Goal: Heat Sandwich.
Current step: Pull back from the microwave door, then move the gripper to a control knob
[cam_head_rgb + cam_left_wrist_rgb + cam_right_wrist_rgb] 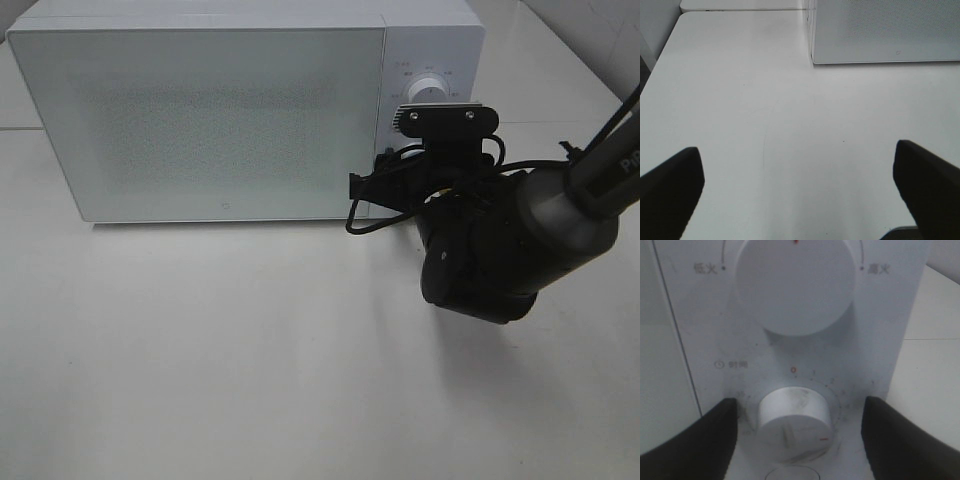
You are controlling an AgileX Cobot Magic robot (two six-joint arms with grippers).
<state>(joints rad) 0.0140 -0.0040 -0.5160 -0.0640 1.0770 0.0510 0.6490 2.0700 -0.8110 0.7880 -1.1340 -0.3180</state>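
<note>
I can't find the sandwich in any view, so I can't tell where it lies or how it looks. The microwave (200, 120) has its door (200, 190) shut, and the frosted panel shows nothing behind it. My right gripper (799, 407) is at the control panel, jaws parted on either side of the lower timer knob (792, 415) with a gap on each side, not touching. The larger upper knob (796, 285) sits just above. The right arm (520, 240) crowds the microwave's front right corner. My left gripper (797, 165) holds its jaws wide apart over the table (200, 380), near the microwave's front left corner, with open white surface running along the whole door edge.
</note>
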